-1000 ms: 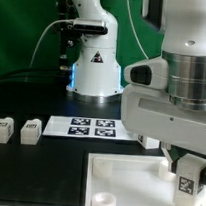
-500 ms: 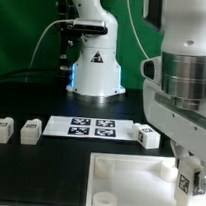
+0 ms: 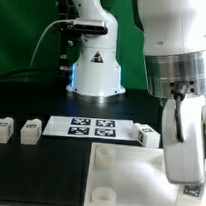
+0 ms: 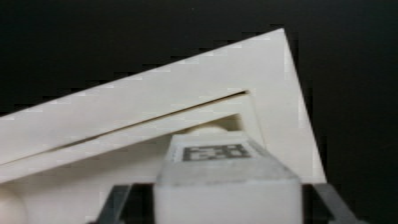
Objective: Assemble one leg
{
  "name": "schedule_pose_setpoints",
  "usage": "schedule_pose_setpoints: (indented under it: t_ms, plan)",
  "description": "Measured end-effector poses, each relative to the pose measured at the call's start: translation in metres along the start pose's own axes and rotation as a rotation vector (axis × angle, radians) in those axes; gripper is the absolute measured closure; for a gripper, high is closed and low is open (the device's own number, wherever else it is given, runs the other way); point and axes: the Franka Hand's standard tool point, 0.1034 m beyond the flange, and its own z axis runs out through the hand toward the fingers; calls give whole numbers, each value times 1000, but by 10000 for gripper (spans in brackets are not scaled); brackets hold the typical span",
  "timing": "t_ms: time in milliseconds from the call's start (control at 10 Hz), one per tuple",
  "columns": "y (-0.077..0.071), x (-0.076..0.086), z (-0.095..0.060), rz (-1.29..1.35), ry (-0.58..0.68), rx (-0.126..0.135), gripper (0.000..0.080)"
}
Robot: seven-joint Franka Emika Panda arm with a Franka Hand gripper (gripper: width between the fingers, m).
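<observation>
- Hand point(image 4: 210, 205) of the arm: in the wrist view we see its two dark fingers point(image 4: 121, 204) closed against the sides of a white leg point(image 4: 217, 172), whose square marker tag faces the camera.
- In the exterior view we find the hand point(image 3: 188, 183) low over the large white panel point(image 3: 135, 179), at the panel's near corner on the exterior view's right; the held leg is mostly hidden by the arm there, and we cannot tell whether it touches the panel.
- In the wrist view, a corner of the panel point(image 4: 196, 85) lies directly beyond the held leg, with a slot-like recess just behind the tag.
- Relative to the panel, the marker board point(image 3: 92, 126) lies flat on the dark tabletop point(image 3: 26, 163) just behind the panel's far edge.
- A third leg point(image 3: 145, 135) lies beside the panel's far edge, at the end of the marker board nearer the hand.
- Two further legs point(image 3: 0, 131) point(image 3: 30, 132) lie side by side, well apart from the panel toward the exterior view's left.
- The robot base point(image 3: 97, 68) rises behind the marker board.
</observation>
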Motion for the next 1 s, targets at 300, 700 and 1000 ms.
schedule_pose_setpoints:
  t_ms: [300, 700, 1000]
  plan:
    - [-2, 6, -2, 132, 25, 11, 498]
    - [3, 1, -3, 90, 22, 10, 175]
    - [9, -11, -28, 71, -4, 23, 158]
